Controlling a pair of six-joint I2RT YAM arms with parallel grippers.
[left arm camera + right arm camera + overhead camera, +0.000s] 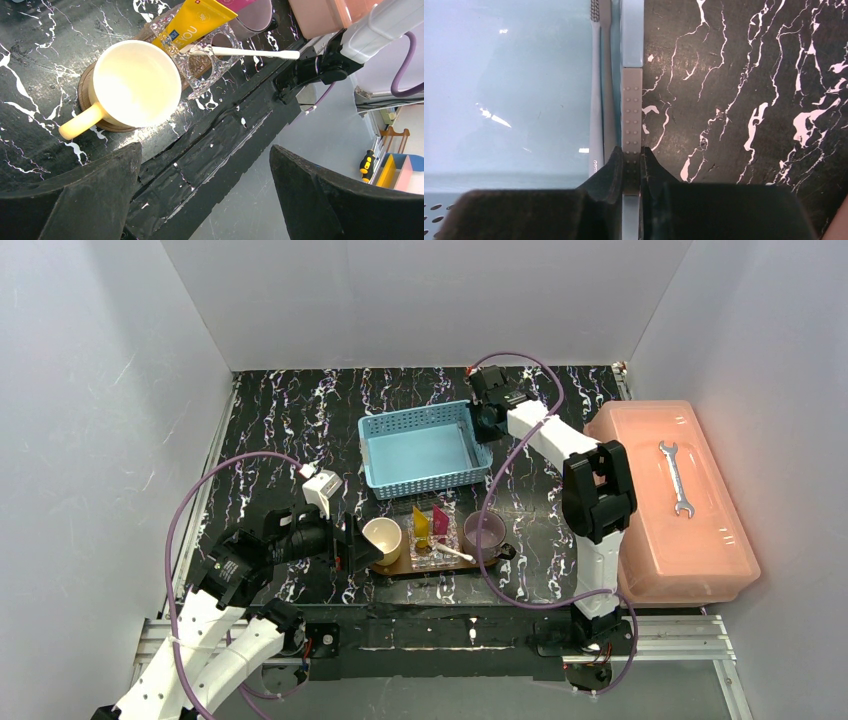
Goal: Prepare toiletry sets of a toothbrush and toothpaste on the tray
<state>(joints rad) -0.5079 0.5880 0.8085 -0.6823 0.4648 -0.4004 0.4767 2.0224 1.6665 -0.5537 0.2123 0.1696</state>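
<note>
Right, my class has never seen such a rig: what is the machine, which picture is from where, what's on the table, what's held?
Two robot arms stand at the near edge of a table. One picture looks down from above; the others come from wrist cameras. On the tray stand a cream cup, a glass holder with yellow toothpaste, pink toothpaste and a toothbrush, and a purple cup. Behind, a blue basket holds two more toothbrushes. The left gripper is open, empty. The right gripper pinches the basket's rim, not those toothbrushes.

Left hand (205, 160) wide open, right hand (632, 165) pinched narrow
</note>
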